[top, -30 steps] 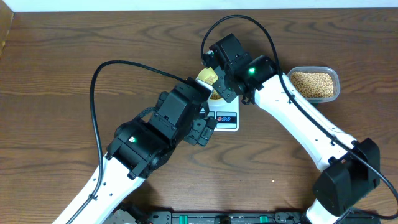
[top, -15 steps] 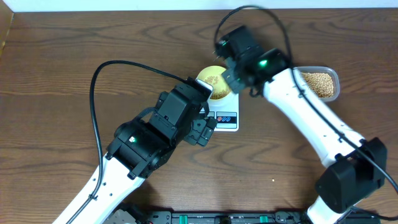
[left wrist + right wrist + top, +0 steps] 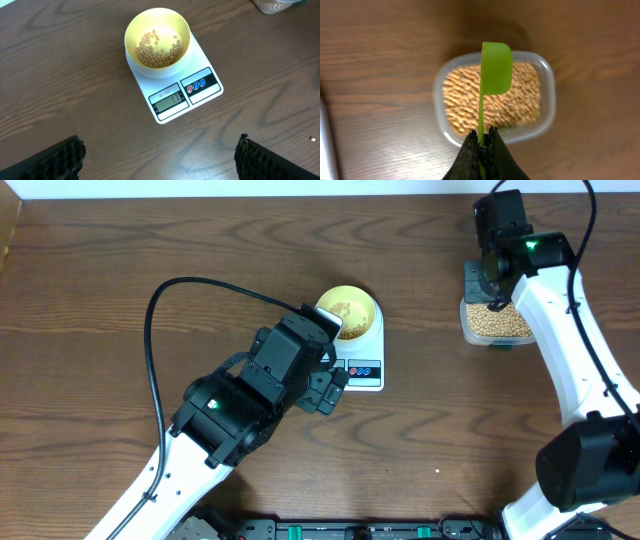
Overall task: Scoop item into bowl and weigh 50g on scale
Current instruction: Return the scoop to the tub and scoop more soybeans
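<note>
The pale yellow-green bowl (image 3: 157,37) stands on the white scale (image 3: 202,57) and holds a shallow layer of tan beans (image 3: 159,49). From above, the bowl (image 3: 350,312) sits at the scale's (image 3: 362,372) far end. My left gripper (image 3: 159,143) hovers open over bare table just in front of the scale, nothing between its fingers. My right gripper (image 3: 481,140) is shut on the handle of a green scoop (image 3: 496,67). The scoop hangs edge-on above the beans (image 3: 460,100) in the clear tub (image 3: 547,100) at the back right (image 3: 495,322).
The scale's grey display (image 3: 170,98) and its red and blue buttons (image 3: 196,85) face my left wrist. The left arm (image 3: 230,410) stretches across the table's front left, its black cable looping above it. The table's far edge lies well behind the tub.
My right arm has swung right with the scoop, from over the bowl to over the tub of beans. The left arm and the bowl on the scale have stayed put.
</note>
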Robot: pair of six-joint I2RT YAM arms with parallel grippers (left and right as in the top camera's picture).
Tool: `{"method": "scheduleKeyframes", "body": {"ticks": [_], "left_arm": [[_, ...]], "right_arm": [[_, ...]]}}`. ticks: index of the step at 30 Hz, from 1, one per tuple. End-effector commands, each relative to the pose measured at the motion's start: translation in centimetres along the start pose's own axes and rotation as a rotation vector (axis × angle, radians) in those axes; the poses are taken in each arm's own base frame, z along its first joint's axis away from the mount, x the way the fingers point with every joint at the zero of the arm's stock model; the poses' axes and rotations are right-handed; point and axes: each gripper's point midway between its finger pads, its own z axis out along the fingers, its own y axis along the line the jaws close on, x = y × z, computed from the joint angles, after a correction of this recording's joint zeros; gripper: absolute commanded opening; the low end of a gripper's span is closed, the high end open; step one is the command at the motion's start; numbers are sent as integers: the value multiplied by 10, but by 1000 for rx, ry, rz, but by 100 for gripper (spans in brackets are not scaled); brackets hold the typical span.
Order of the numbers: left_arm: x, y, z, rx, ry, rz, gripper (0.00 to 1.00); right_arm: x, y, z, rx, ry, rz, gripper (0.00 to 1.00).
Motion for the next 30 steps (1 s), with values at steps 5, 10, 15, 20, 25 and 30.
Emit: {"method": "scheduleKeyframes", "body": {"ticks": [5,10,15,20,25,30], "left_arm": [[-2,3,-3,-11,-8,-13,98],[-2,3,-3,-11,-8,-13,98],[-2,3,-3,-11,-8,-13,98],[-2,3,-3,-11,-8,-13,98],[-2,3,-3,-11,-8,-13,98],[-2,3,-3,-11,-8,-13,98]], "right_arm": [[17,-34,47,177,137,78,1],[24,-37,74,194,189,84,1],[33,-34,91,174,243,86,1],[41,-19,92,24,295,112,1],[53,-9,84,-222,367,110,1],[58,-4,74,-484,402,155,1]]}}
